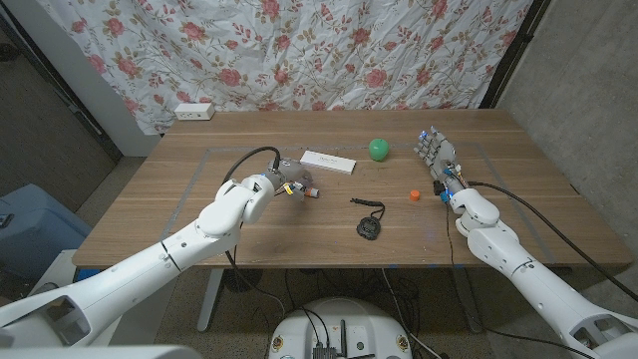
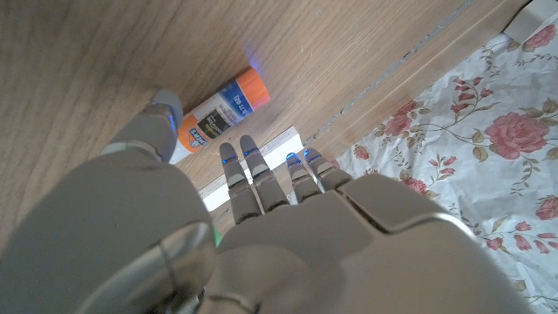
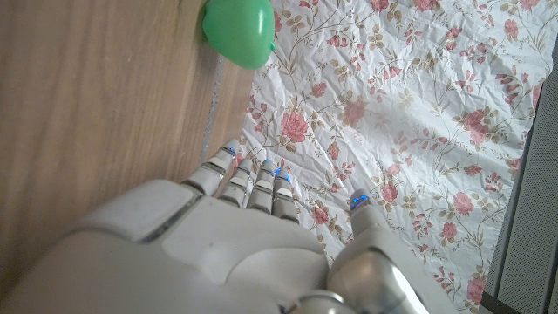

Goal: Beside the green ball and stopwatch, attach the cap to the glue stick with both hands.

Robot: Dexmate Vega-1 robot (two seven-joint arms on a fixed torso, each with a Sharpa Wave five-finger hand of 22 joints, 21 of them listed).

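The fingers (image 2: 261, 179) of the left hand (image 1: 284, 182) reach out straight and close together, the thumb set apart, and nothing is held between them — the thumb tip lies just beside the glue stick (image 2: 220, 110), though contact cannot be told. The glue stick lies on its side on the table (image 1: 199, 214), left of the middle, beside a flat white box (image 1: 329, 162) that sits nearer the far edge. The right hand (image 1: 437, 158) is held level above the table near the table's right edge, its fingers (image 3: 253, 185) straight, side by side and pinching nothing. The orange cap (image 1: 413, 195) rests on the table just beside that hand, toward the middle. The green ball (image 1: 378, 150) sits toward the far edge, between the white box and the right hand. The black stopwatch (image 1: 367, 225) with its cord lies near the middle, closer to the near edge — well apart from the glue stick.
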